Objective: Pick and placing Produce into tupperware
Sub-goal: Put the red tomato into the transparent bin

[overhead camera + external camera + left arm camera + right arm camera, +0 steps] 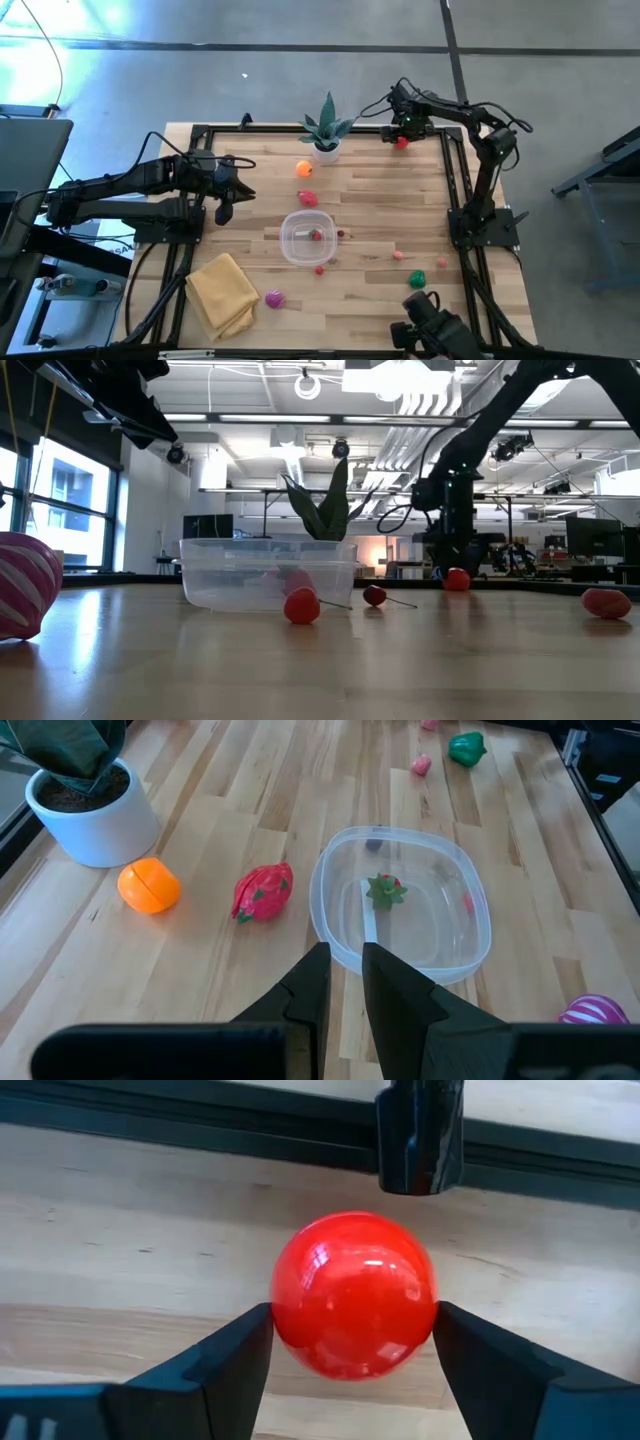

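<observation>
Two fingers of the right gripper (pixel 352 1342) stand spread on either side of a glossy red ball (pixel 354 1294) at the far right corner of the table (pixel 400 215), close to its flanks but, as far as I can tell, not yet pinching it. The main risk lies here: the ball is round and slick, so an off-centre squeeze could squirt it out toward the black frame rail (pixel 250 1130) just beyond, or send it rolling off the far edge. Being a sphere, it has no long axis and points nowhere, so approach angle matters little; centring does.

A long carry follows, since the tupperware (pixel 307 240) sits well apart, near the table's middle, already holding a small strawberry (pixel 384 891). A loose grip could drop the ball short of the rim.

Hovering left of the container, the left gripper (pixel 345 982) has its fingers pressed nearly together and empty. An orange piece (pixel 149 885) and a red dragon fruit (pixel 263 891) lie beside the container.
</observation>
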Action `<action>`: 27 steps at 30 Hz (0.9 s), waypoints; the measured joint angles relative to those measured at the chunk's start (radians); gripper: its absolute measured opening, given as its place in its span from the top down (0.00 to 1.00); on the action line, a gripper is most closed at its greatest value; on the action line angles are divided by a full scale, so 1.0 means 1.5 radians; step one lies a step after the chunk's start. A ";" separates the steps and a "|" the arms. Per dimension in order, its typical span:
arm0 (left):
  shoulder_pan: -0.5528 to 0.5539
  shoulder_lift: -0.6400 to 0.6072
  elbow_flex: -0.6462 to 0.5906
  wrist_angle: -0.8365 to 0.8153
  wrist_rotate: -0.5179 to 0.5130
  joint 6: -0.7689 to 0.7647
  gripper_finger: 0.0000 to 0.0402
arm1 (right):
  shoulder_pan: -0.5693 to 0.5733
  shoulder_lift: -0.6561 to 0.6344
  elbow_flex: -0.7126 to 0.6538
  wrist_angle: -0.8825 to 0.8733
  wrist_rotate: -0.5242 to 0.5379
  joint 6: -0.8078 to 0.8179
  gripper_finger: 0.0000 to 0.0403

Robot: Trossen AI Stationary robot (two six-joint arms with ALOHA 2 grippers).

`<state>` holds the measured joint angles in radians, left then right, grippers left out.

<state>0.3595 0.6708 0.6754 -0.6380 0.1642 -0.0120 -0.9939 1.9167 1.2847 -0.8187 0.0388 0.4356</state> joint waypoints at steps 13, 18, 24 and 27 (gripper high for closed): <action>0.000 0.000 0.000 0.000 0.000 0.000 0.87 | -0.005 0.004 -0.007 0.059 -0.035 0.021 0.36; 0.000 0.000 0.000 0.000 0.000 0.000 0.87 | -0.005 0.004 -0.007 0.067 -0.034 0.027 0.36; 0.000 0.000 0.000 0.000 0.000 0.000 0.87 | -0.004 0.007 -0.008 0.076 -0.026 0.043 0.36; 0.000 0.000 0.000 0.000 0.000 0.000 0.87 | -0.004 0.013 -0.008 0.081 -0.024 0.043 0.36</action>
<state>0.3597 0.6712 0.6754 -0.6379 0.1642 -0.0120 -1.0000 1.9360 1.2732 -0.6970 0.0021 0.5007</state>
